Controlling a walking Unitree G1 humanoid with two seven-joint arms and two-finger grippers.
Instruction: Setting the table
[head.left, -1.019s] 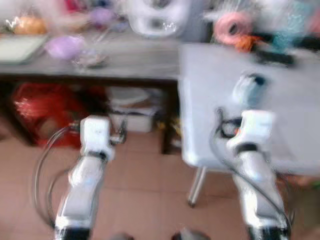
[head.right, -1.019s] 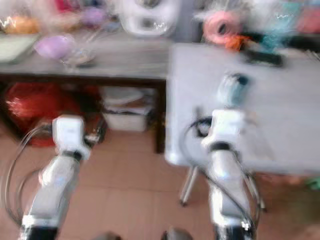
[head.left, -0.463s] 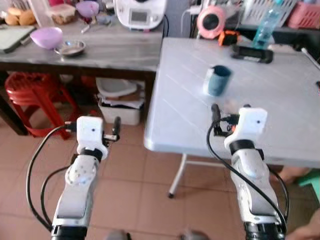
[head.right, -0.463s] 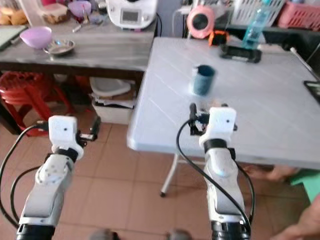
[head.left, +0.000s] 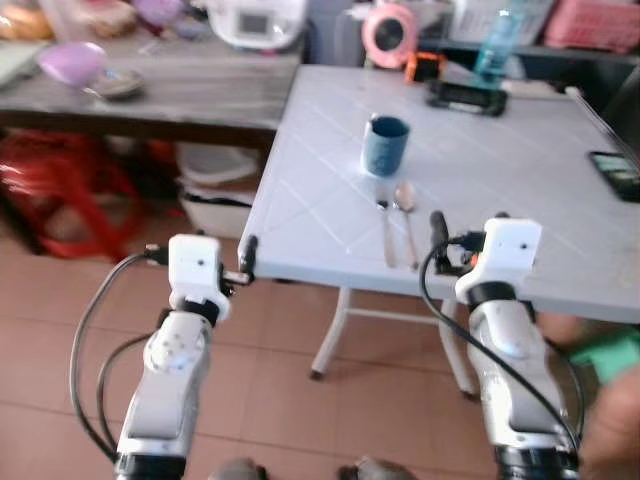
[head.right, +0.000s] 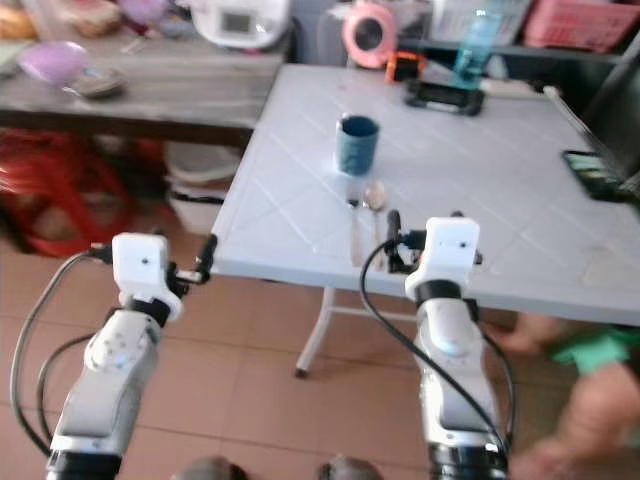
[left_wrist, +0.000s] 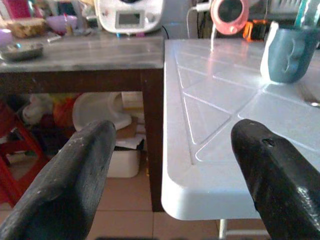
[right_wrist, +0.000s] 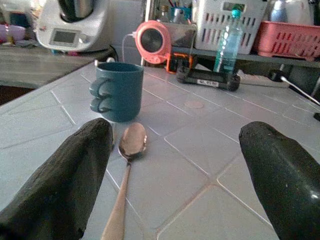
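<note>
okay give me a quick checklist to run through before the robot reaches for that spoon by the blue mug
1. Right gripper open: ok, fingers spread wide.
2. Spoon lined up ahead of the right gripper: no, lying off to its left, flat on the white table.
3. Blue mug apart from the spoon: ok, it stands just beyond the bowl end.
4. Second utensil beside the spoon: cannot tell whether they touch.
5. Left gripper free: ok, open at the table's corner, holding nothing.

My right gripper (head.right: 392, 222) hovers at the white table (head.right: 300, 215) edge, near the spoon (head.right: 373, 195) and blue mug (head.right: 357, 145).
</note>
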